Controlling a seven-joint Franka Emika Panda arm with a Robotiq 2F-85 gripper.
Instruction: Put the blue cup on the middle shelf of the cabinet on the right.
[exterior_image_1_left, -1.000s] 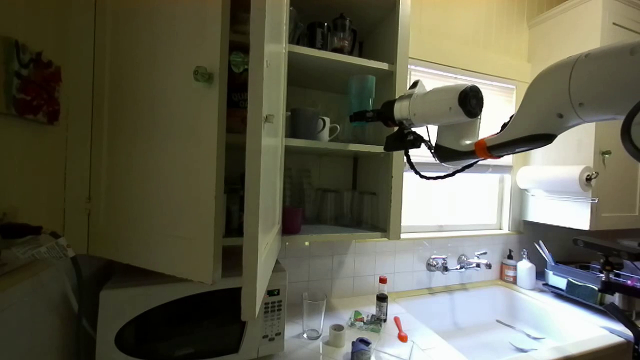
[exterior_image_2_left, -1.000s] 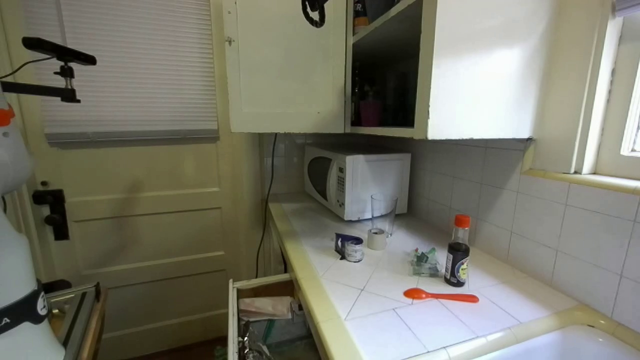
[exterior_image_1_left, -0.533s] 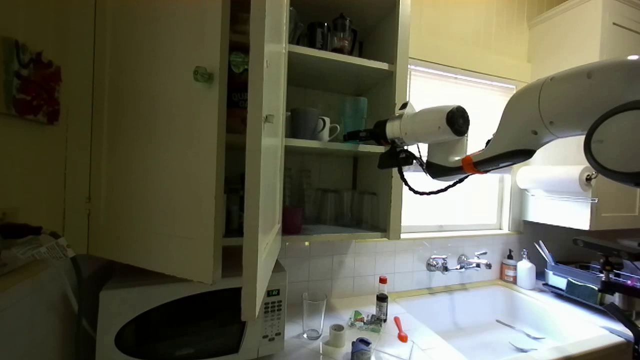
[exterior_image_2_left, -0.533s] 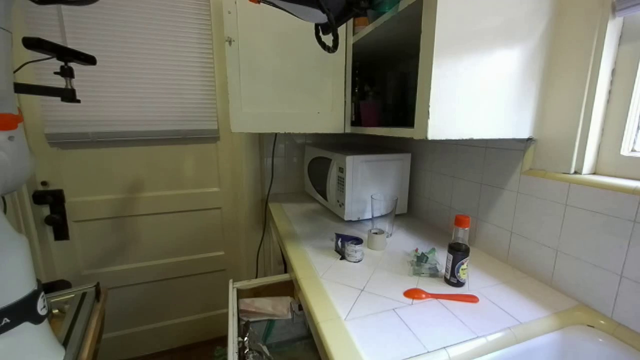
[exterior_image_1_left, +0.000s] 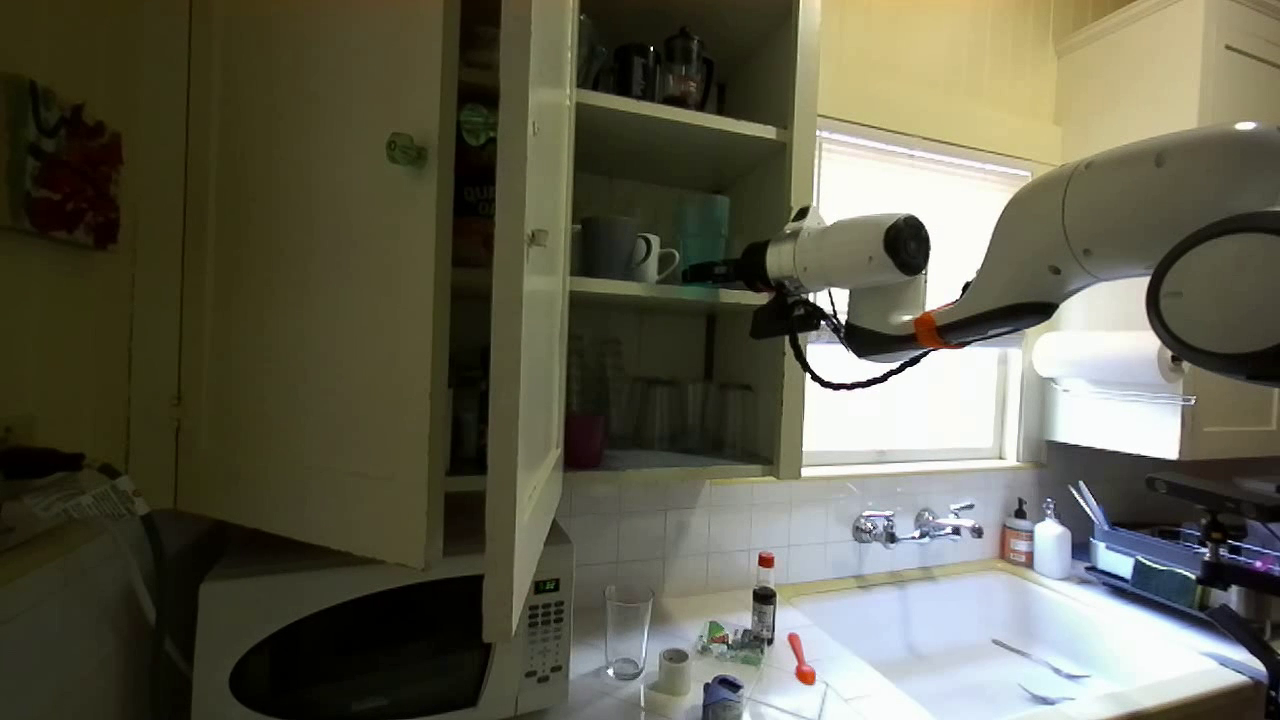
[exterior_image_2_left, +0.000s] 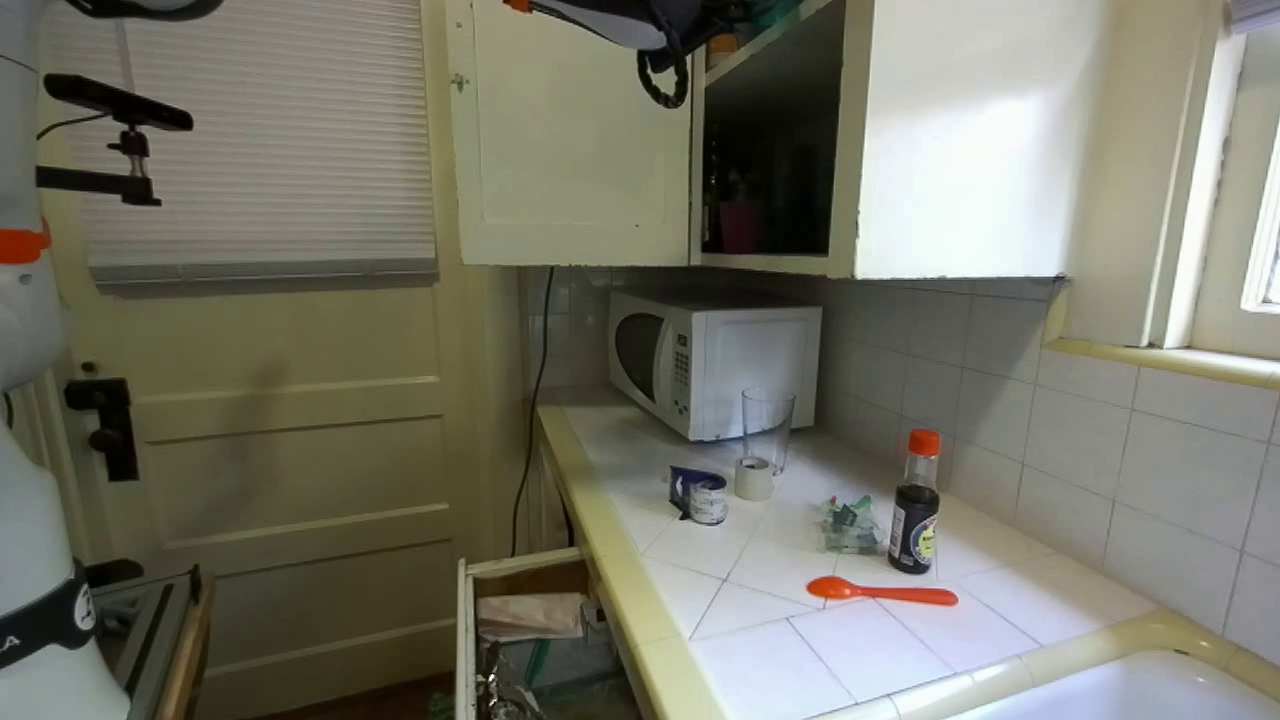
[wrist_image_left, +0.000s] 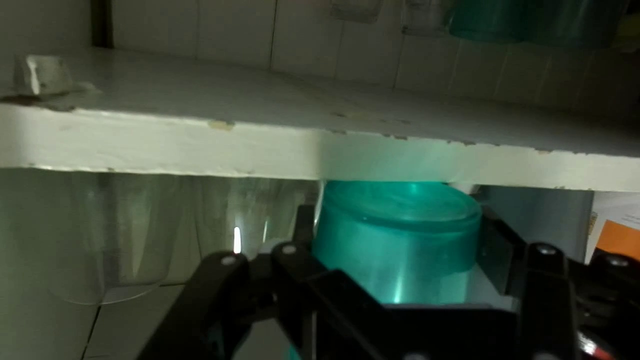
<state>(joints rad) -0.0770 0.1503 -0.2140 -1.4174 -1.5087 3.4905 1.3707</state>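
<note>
The blue cup (exterior_image_1_left: 704, 222) is a translucent turquoise tumbler, upright at the right part of the middle shelf (exterior_image_1_left: 640, 290). My gripper (exterior_image_1_left: 708, 272) reaches in from the right at the cup's lower part. In the wrist view, which stands upside down, the fingers (wrist_image_left: 398, 227) are shut on both sides of the cup (wrist_image_left: 395, 250). The cup's base shows there beside the shelf's front edge (wrist_image_left: 200, 142), so it seems raised slightly above the board. A turquoise bit of the cup (exterior_image_2_left: 775, 14) shows in an exterior view. The cabinet (exterior_image_1_left: 803, 400) is open.
A white mug (exterior_image_1_left: 650, 258) and a grey mug (exterior_image_1_left: 607, 245) stand left of the cup. Clear glasses (wrist_image_left: 135, 235) stand beside it in the wrist view. The open cabinet door (exterior_image_1_left: 528, 350) is left, the upright frame right. Dark glassware (exterior_image_1_left: 685, 70) is on the top shelf.
My gripper and the cup have moved down and slightly left, from a little above the middle shelf to close over it. Most of this happened in the first half second.
</note>
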